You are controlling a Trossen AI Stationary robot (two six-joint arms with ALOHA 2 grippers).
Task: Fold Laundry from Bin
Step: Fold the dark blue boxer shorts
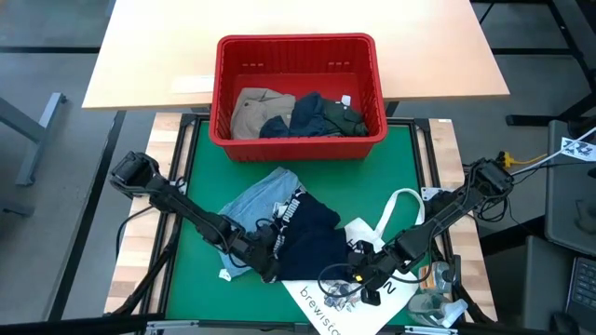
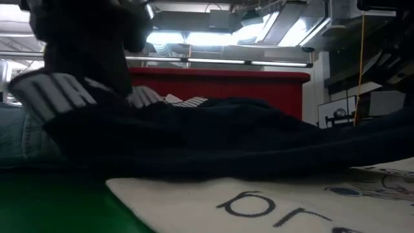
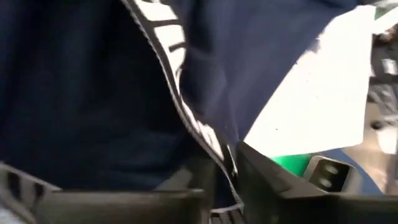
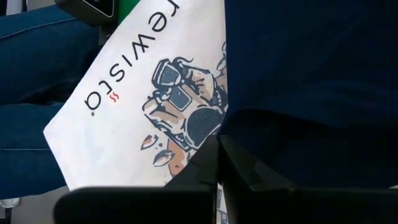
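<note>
Early going: the left gripper (image 1: 265,253) pinched the navy garment's (image 1: 312,233) near-edge hem on the mat (image 1: 200,270), unfolded, denim (image 1: 265,197) beside it. Right gripper (image 1: 365,276) was clenched on the navy garment's edge over the tote (image 1: 321,302); the bin (image 1: 298,46) at the far edge held more laundry (image 1: 296,113).

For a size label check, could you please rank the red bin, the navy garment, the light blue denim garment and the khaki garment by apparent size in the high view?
1. Red bin
2. Navy garment
3. Light blue denim garment, partly covered by the navy one, so unsure
4. Khaki garment, partly hidden in the bin
</note>
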